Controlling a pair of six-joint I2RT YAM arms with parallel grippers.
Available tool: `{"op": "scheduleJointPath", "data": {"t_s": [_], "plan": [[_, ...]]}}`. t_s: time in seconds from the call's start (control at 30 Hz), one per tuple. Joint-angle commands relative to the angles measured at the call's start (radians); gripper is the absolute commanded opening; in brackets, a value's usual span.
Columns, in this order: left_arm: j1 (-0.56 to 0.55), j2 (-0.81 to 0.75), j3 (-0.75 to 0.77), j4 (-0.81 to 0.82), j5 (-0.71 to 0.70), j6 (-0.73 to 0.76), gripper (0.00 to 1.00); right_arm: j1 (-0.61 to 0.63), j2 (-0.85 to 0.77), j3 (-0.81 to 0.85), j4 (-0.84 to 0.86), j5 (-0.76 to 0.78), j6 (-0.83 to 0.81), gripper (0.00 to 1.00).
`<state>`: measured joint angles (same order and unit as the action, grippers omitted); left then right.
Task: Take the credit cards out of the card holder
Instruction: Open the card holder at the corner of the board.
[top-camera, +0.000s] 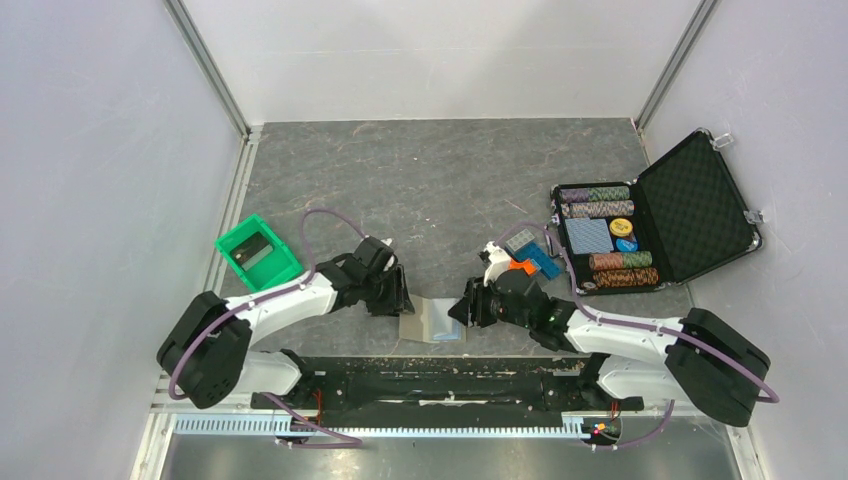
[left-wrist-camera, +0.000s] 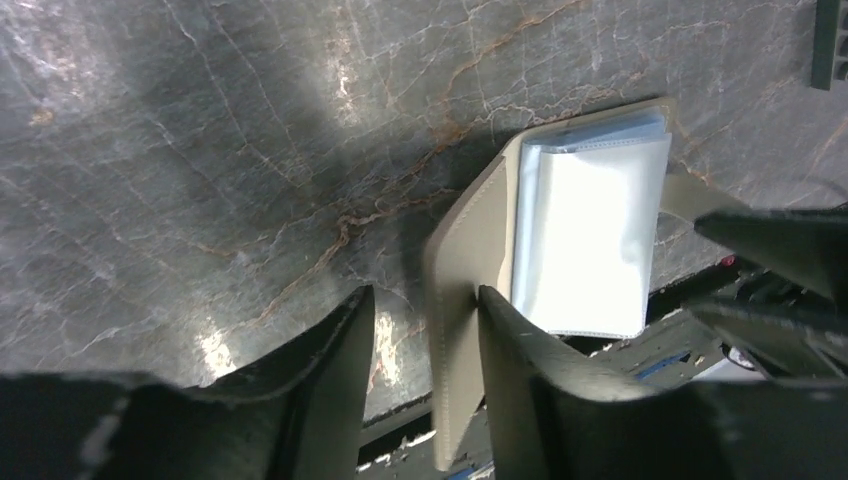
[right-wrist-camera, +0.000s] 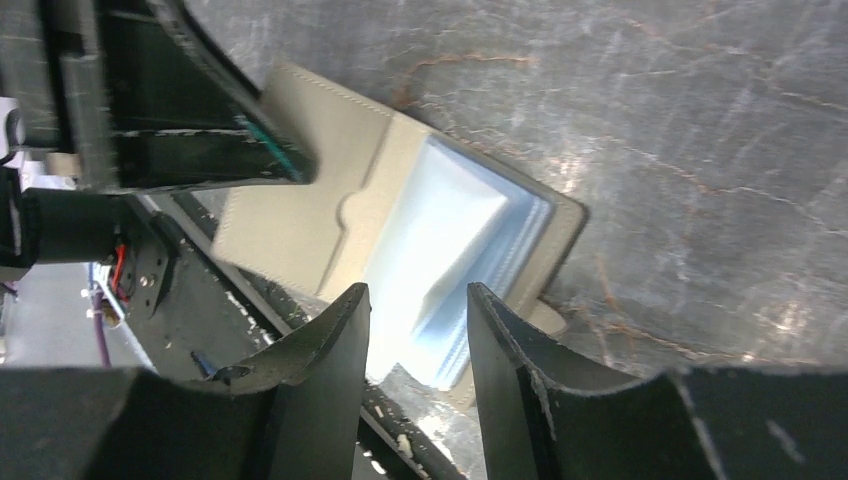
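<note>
holder (top-camera: 432, 324): lies open on the table (top-camera: 420, 180) at its near edge, between both grippers.
sleeves (left-wrist-camera: 590, 230): pale blue, facing up.
flap (left-wrist-camera: 455, 270): taupe, left side; stands between the left fingers, touching one and clear of the other.
left gripper (left-wrist-camera: 425, 305): part open, clamps nothing.
right gripper (right-wrist-camera: 418, 300): part open over the sleeves' right end; grips nothing.
bin (top-camera: 238, 229): green, far left; dark flat item (top-camera: 255, 250) inside, kind unclear.
case (top-camera: 700, 200): black, open, far right; chips (top-camera: 600, 195) in rows.
</note>
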<state>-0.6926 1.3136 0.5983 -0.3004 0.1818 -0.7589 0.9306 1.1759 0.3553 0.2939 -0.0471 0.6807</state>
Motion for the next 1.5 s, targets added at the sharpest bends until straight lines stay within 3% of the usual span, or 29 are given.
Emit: {"op": "scheduleJointPath", "data": {"t_s": [0.0, 0.13, 0.27, 0.47, 0.67, 1.07, 1.47], "plan": [[-0.004, -0.055, 0.126, -0.14, -0.043, 0.059, 0.54, -0.035, 0.007, -0.014, 0.001, 0.011, -0.029, 0.43], [-0.004, -0.093, 0.187, -0.186, -0.009, 0.064, 0.6, -0.036, 0.017, -0.023, 0.009, -0.004, -0.02, 0.41], [-0.005, -0.105, 0.194, -0.125, 0.134, 0.023, 0.57, -0.036, 0.021, -0.04, 0.044, -0.005, -0.005, 0.37], [-0.042, -0.127, 0.189, 0.008, 0.238, -0.044, 0.55, -0.036, 0.042, -0.067, 0.097, -0.032, 0.018, 0.34], [-0.08, -0.092, 0.157, 0.281, 0.385, -0.207, 0.51, -0.036, 0.059, -0.079, 0.138, -0.056, 0.038, 0.32], [-0.087, -0.157, 0.26, -0.09, 0.031, -0.081, 0.55, 0.002, 0.123, 0.017, 0.178, -0.098, 0.061, 0.29], [-0.082, -0.199, 0.261, -0.158, -0.003, -0.092, 0.53, 0.053, 0.217, 0.139, 0.186, -0.085, 0.063, 0.31]]}}
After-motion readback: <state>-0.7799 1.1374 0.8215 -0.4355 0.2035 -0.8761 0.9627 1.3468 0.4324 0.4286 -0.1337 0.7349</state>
